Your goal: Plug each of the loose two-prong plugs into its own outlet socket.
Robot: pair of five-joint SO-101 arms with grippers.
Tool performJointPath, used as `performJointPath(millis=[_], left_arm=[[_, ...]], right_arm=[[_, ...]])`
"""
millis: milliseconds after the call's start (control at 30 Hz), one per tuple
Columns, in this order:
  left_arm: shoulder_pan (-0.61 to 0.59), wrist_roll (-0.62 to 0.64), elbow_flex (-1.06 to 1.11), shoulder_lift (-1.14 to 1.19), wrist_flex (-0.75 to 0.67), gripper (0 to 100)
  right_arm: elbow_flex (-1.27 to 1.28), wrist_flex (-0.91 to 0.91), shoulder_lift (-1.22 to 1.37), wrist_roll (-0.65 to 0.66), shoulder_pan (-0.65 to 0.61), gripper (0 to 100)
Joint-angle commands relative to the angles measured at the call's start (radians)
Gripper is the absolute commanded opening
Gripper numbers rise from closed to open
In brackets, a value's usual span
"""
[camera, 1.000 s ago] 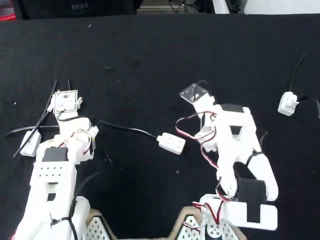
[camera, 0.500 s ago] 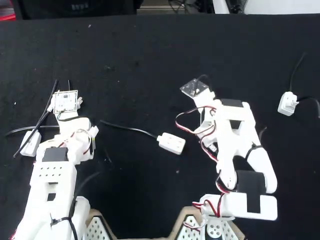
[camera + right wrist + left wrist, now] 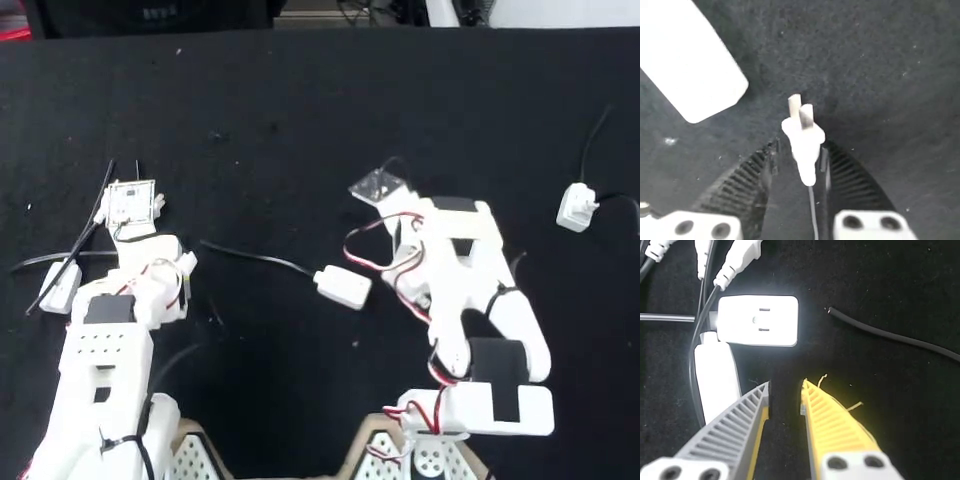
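Note:
My right gripper [image 3: 799, 147] is part open around a white two-prong plug [image 3: 802, 132], prongs pointing away from the wrist, just above the black mat. A white outlet block [image 3: 690, 65] lies close beside the prongs, apart from them. From above, that block [image 3: 343, 287] sits mid-table with the right arm [image 3: 460, 260] bent over the spot beside it. My left gripper [image 3: 785, 390] stands slightly open with nothing between its fingers, a short way from a white outlet socket [image 3: 758, 321] whose two slots face up. Loose white plugs [image 3: 740, 257] on cables lie just beyond that socket.
A white adapter [image 3: 575, 208] with a thin black cable rests at the far right. A white block [image 3: 60, 285] on cables lies left of the left arm [image 3: 110, 330]. A loose black cable end [image 3: 890, 337] crosses the mat near the left gripper.
The right arm has swung a little left toward the middle outlet block, which has stayed in place. The left arm has not moved.

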Motion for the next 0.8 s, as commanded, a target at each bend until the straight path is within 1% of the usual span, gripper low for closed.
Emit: performJointPath(millis=[0, 100, 267, 333, 400, 533, 600, 733, 767], left_arm=[[-0.012, -0.008, -0.061, -0.006, 0.005, 11], [-0.012, -0.008, -0.061, -0.006, 0.005, 11], [-0.012, -0.008, -0.062, -0.006, 0.005, 11], [-0.012, -0.008, -0.062, -0.006, 0.005, 11], [-0.012, -0.008, -0.062, -0.006, 0.005, 11], [-0.007, -0.006, -0.062, -0.006, 0.005, 11], [-0.007, -0.006, -0.061, -0.006, 0.005, 11], [-0.010, -0.006, -0.061, -0.006, 0.005, 11], [-0.010, -0.006, -0.061, -0.006, 0.005, 11]], right_arm=[[-0.019, -0.005, -0.005, 0.011, -0.014, 10.8], [0.008, -0.028, -0.045, 0.011, -0.014, 0.7], [0.140, -0.029, -0.257, 0.012, -0.014, 1.1], [0.231, -0.071, -0.349, 0.032, -0.023, 1.1], [0.329, -0.158, -0.406, 0.035, -0.037, 1.1], [0.435, -0.269, -0.400, 0.035, -0.041, 1.2], [0.433, -0.284, -0.367, 0.035, -0.041, 1.5], [0.397, -0.281, -0.308, 0.035, -0.038, 7.4], [0.389, -0.281, -0.300, 0.035, -0.035, 7.4]])
